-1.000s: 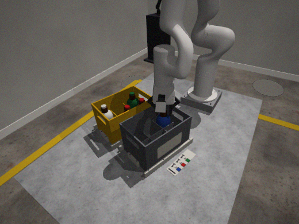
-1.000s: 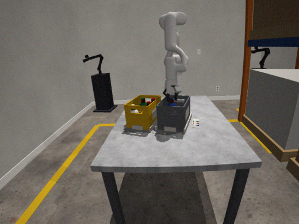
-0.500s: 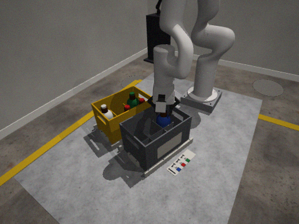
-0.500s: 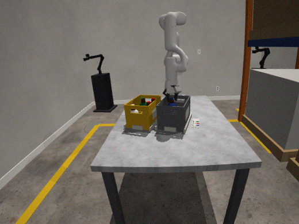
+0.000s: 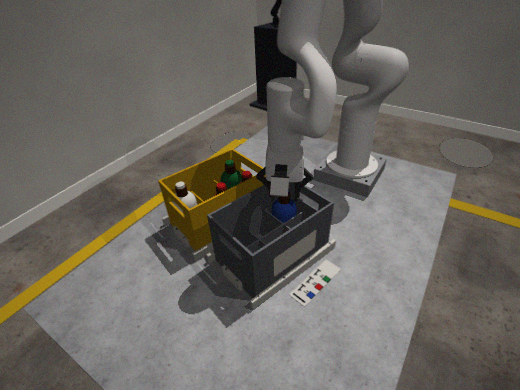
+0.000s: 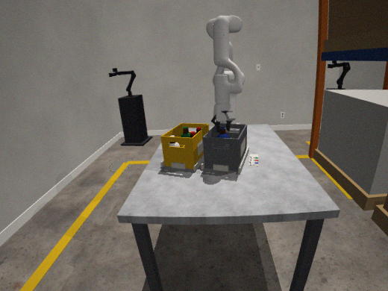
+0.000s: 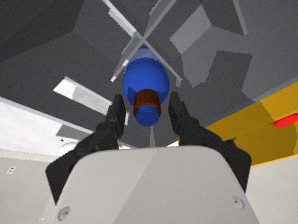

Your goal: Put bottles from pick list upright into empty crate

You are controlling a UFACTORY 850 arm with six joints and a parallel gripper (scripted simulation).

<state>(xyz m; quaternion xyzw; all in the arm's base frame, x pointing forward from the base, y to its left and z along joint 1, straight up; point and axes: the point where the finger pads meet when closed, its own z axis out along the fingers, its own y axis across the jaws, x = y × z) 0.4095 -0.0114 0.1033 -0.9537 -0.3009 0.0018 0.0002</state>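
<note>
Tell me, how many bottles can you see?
5. One blue bottle in the grey crate; white, green and two red-capped in the yellow crate. More may be hidden.
</note>
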